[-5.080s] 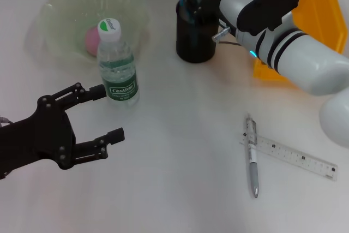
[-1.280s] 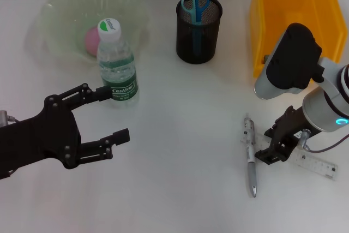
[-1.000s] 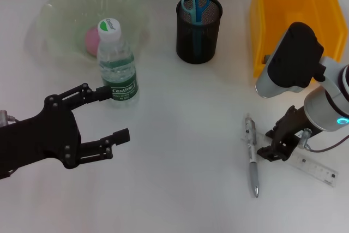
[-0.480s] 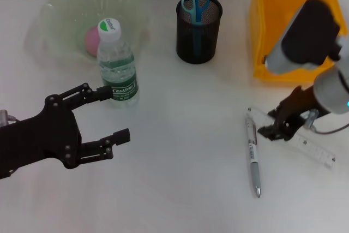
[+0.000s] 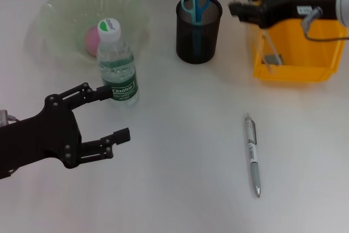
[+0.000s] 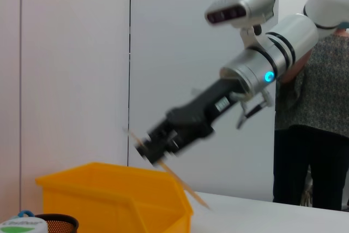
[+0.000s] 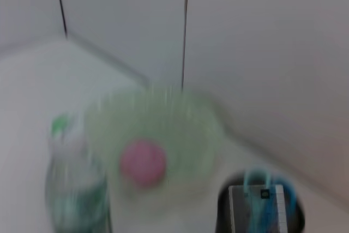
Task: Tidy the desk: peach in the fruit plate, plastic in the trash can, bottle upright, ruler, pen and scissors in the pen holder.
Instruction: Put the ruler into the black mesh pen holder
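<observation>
Nearest, the left gripper (image 5: 103, 115) hung idle low over the counter (image 5: 180, 151), jaws spread, holding nothing. The pen (image 5: 252, 155) lay flat on the counter, untouched: still to do. Next back, the water bottle (image 5: 116, 64) stood upright with cap on, so that step looked done. Behind it the pink peach (image 5: 91, 39) sat in the translucent fruit plate (image 5: 65, 9): done. The scissors (image 5: 195, 1) stood handles-up in the black mesh pen holder (image 5: 198, 25): done. No loose plastic was visible on the counter; contents of the yellow trash can (image 5: 305, 53) couldn't be made out.

Farthest, the right gripper (image 5: 246, 5) was raised above the gap between pen holder and trash can, jaws pinching the clear ruler (image 5: 264, 39) near its upper end. The ruler hung slanting down in front of the bin, not yet over the holder. Ruler and pen were left.
</observation>
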Controlling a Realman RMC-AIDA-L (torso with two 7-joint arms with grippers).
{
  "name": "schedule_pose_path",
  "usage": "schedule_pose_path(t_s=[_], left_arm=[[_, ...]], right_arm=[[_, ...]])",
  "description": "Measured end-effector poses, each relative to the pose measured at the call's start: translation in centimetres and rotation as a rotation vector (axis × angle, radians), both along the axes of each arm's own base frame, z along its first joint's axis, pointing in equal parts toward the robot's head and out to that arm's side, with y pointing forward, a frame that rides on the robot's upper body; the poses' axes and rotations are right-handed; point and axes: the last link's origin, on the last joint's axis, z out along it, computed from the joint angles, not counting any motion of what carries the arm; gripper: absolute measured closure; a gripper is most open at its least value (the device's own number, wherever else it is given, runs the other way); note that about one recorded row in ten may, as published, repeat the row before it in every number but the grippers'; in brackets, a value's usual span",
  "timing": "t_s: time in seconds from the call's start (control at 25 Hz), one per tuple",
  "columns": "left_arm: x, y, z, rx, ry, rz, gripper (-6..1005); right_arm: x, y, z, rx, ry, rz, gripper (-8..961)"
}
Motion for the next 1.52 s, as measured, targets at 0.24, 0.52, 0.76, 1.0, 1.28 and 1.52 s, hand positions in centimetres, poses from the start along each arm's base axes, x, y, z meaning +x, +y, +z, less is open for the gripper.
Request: schedule_pose_path(t_s=[0.24, 0.52, 0.76, 1.0, 1.28, 1.52], left_arm=[[0.1, 0.1, 0.0, 0.000, 0.000, -0.002, 152], [0.0, 0.0, -0.1, -0.006, -0.005, 0.002, 152], [0.0, 0.1, -0.2, -0.008, -0.003, 0.001, 152], [0.0, 0.1, -0.2, -0.010, -0.001, 0.001, 151], [0.0, 0.0, -0.2, -0.014, -0.001, 0.004, 151], [0.0, 0.1, -0.2, -0.013, 0.000, 0.004, 151]], right_arm=[[-0.9, 2.8, -1.1, 0.112, 0.253, 0.154, 572], [-0.7, 5.9, -2.8, 0.263, 0.353, 0.284, 572], [0.2, 7.6, -4.0, 0.323, 0.371, 0.286, 573], [0.5, 8.4, -5.8, 0.316, 0.359, 0.284, 573], [0.8, 8.6, -7.8, 0.261, 0.329, 0.267, 572], [1.7, 8.7, -8.7, 0.238, 0.316, 0.228, 572]])
